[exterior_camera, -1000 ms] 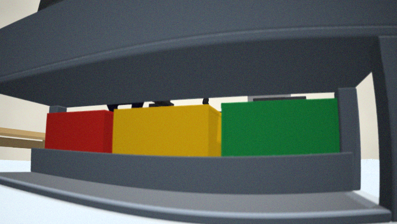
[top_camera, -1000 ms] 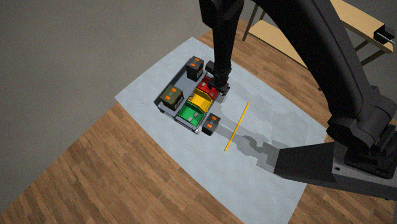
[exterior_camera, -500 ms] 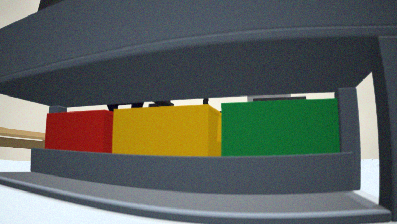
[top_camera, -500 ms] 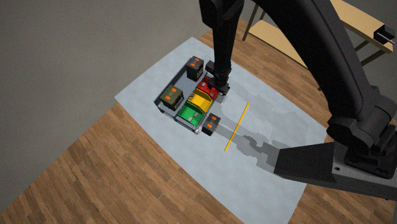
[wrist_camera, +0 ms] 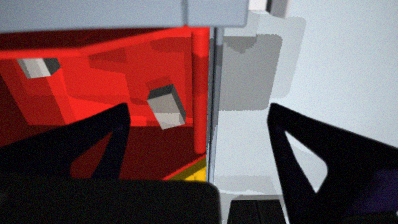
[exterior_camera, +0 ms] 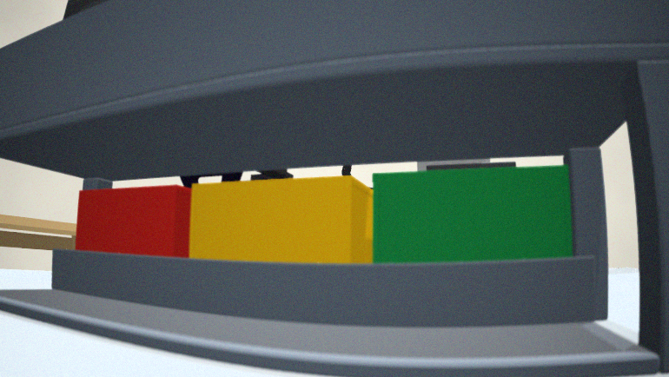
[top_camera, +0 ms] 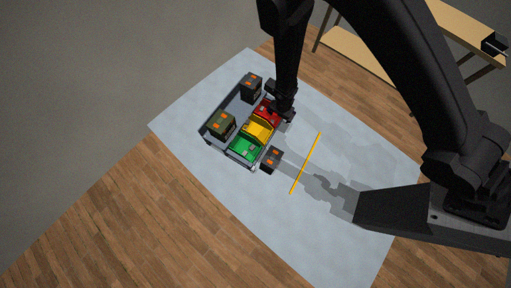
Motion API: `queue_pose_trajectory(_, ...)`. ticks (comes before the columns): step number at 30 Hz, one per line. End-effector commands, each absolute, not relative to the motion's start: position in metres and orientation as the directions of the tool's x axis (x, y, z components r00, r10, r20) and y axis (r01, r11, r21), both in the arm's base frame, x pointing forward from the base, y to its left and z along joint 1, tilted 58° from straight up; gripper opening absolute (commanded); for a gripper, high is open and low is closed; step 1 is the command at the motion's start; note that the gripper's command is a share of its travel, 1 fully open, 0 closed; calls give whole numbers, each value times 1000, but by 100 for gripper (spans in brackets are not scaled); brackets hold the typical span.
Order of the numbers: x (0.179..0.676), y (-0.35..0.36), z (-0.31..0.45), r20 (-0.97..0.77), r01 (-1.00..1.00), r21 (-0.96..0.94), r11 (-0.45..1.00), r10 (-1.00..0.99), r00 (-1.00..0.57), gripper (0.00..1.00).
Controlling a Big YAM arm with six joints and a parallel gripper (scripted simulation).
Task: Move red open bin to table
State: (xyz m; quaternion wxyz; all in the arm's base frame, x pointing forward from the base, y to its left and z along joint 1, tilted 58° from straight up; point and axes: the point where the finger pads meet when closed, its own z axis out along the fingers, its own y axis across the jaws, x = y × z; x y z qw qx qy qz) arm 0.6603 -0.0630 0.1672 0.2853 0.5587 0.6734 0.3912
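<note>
The red open bin point(top_camera: 266, 111) sits on the grey shelf point(top_camera: 235, 117) at the end of a row, beside the yellow bin point(top_camera: 258, 129) and the green bin point(top_camera: 245, 145). In the exterior view the red bin point(exterior_camera: 133, 220) is at the left behind the shelf's lip. The wrist view looks down into the red bin point(wrist_camera: 105, 100), which holds two grey parts point(wrist_camera: 167, 106) point(wrist_camera: 38, 67). My gripper point(wrist_camera: 198, 111) is open and empty, straddling the bin's front wall point(wrist_camera: 200, 90): one finger over the inside, the other over the mat. The gripper also shows in the overhead view point(top_camera: 282, 109).
Dark boxes with orange marks stand on the shelf top point(top_camera: 250, 87) point(top_camera: 221, 125), and one on the mat point(top_camera: 271, 159) by the green bin. A thin yellow rod point(top_camera: 304, 162) lies on the grey mat. The arm's base point(top_camera: 464, 200) is at the right.
</note>
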Motion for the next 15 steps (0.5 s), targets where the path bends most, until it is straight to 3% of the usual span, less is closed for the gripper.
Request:
queue_pose_trajectory(1,666,-58,161,58,531,845,66,975,-215,90)
queue_pose_trajectory(15,664,-57,157,61,537,841,66,975,-214,90)
